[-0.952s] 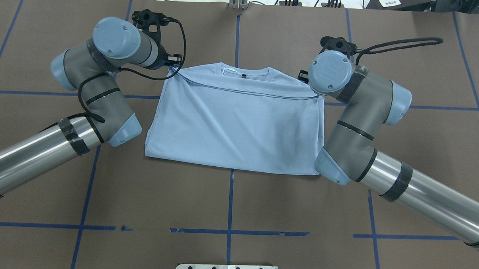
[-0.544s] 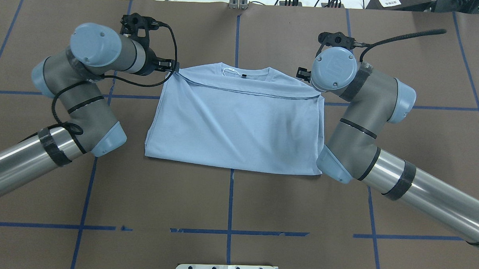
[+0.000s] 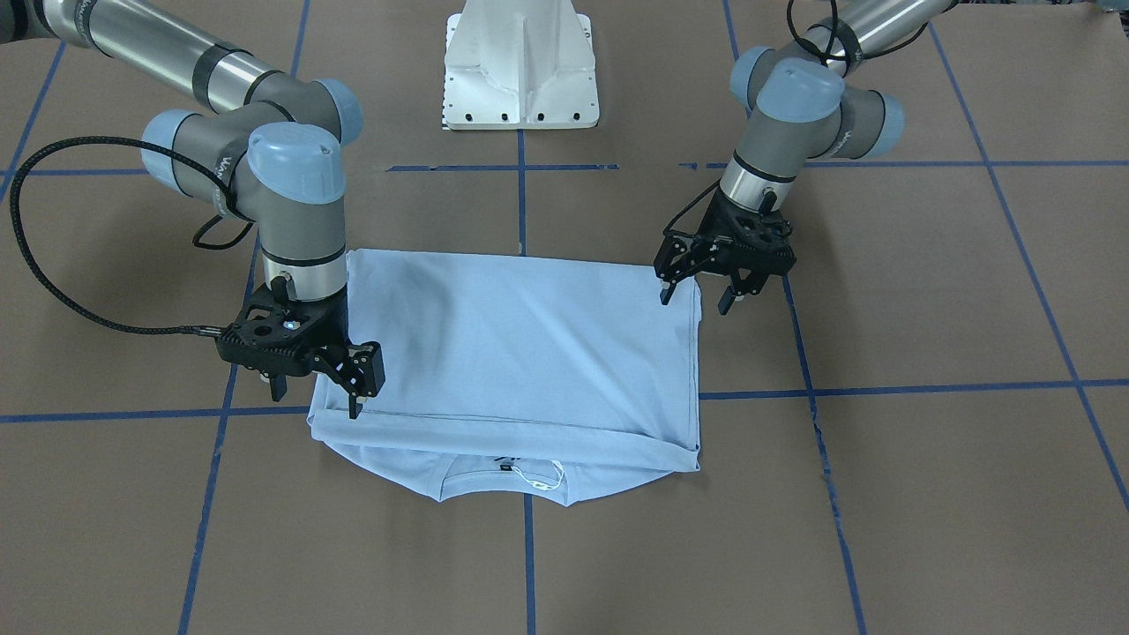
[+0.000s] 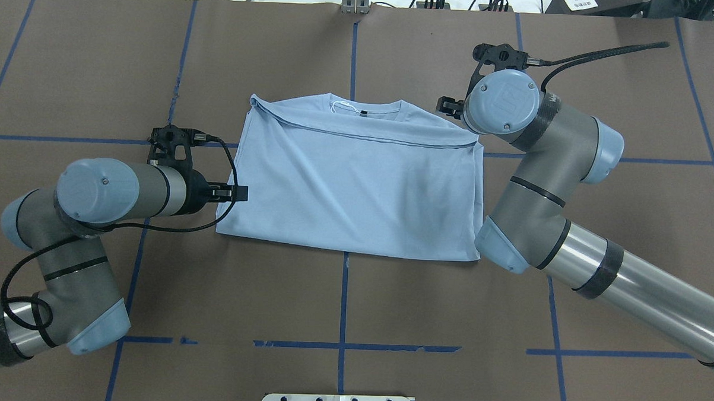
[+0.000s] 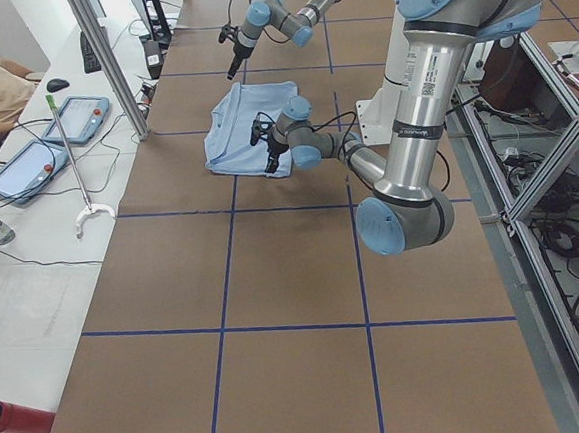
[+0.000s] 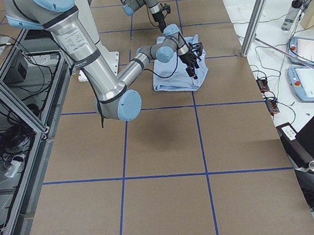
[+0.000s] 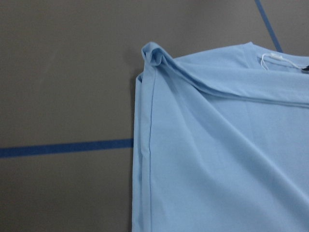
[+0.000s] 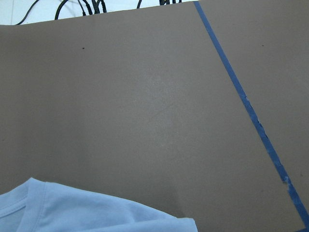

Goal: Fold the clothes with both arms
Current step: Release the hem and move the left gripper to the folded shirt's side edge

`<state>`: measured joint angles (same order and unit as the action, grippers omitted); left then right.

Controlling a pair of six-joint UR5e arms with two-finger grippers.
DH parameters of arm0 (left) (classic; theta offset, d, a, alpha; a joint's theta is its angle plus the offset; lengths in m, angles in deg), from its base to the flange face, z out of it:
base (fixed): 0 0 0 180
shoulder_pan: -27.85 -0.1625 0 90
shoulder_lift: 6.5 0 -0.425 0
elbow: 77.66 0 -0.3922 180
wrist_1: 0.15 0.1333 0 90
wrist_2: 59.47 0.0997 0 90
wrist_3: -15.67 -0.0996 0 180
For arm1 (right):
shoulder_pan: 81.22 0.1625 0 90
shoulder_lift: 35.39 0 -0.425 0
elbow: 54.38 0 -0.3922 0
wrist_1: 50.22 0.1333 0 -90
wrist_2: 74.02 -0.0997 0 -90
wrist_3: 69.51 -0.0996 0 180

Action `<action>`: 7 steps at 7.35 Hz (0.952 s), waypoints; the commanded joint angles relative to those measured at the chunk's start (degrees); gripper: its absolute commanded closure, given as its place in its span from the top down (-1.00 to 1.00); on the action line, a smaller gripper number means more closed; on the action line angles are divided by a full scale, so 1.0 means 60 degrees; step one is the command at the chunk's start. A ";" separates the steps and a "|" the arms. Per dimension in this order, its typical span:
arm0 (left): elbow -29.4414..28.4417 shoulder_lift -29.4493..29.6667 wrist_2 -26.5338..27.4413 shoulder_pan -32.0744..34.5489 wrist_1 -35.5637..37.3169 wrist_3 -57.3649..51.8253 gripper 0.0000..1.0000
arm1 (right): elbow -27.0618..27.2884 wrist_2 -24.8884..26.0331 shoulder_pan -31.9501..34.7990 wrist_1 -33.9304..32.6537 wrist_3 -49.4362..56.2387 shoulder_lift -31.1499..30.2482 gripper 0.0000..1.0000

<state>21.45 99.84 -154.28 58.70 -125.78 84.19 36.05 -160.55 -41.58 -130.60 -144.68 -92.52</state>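
T-shirt point(image 4: 357, 188): 1 item, folded once, flat on counter point(image 4: 388, 320), collar away from robot.
Left gripper point(image 3: 694, 304): fingers spread, empty, at T-shirt's left edge, likely staged for the next fold.
Right gripper point(image 3: 315, 401): fingers spread, at T-shirt's collar-side right corner, seemingly clear of cloth.

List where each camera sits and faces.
Front-facing: across the table, facing the robot; left arm, right arm, base.
Overhead: in front of the robot, above the T-shirt; both arms.
Exterior left: table's left end; left arm near.
Exterior right: opposite end; right arm near.
Left wrist: T-shirt's folded corner; no robot parts.
Right wrist: bare table, T-shirt edge; no robot parts.
Shared: all show the T-shirt.
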 commanded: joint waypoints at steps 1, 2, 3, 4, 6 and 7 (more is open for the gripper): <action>0.0063 -0.0335 0.0070 -0.0190 -0.0009 0.0108 0.48 | 0.0000 0.0008 -0.0014 0.0009 -0.0011 0.0000 1.00; 0.0121 -0.0380 0.0070 -0.0234 -0.0009 0.0108 0.44 | 0.0000 0.0008 -0.0014 0.0009 -0.0011 0.0000 1.00; 0.0122 -0.0380 0.0070 -0.0321 -0.0009 0.0108 0.37 | 0.0000 0.0008 -0.0014 0.0009 0.0004 0.0000 1.00; 0.0136 -0.0380 0.0070 -0.0424 -0.0009 0.0166 0.26 | 0.0000 0.0008 -0.0014 0.0009 0.0004 0.0000 1.00; 0.0180 -0.0380 0.0099 -0.0673 -0.0009 0.0459 0.04 | -0.0014 0.0023 -0.0014 0.0009 0.0018 -0.0015 1.00; 0.0180 -0.0380 0.0114 -0.0703 -0.0009 0.0459 -0.15 | 0.0000 0.0023 -0.0014 0.0009 0.0018 -0.0015 1.00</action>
<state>22.44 97.57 -153.71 54.89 -125.83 86.72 36.00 -160.44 -41.67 -130.55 -144.60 -92.59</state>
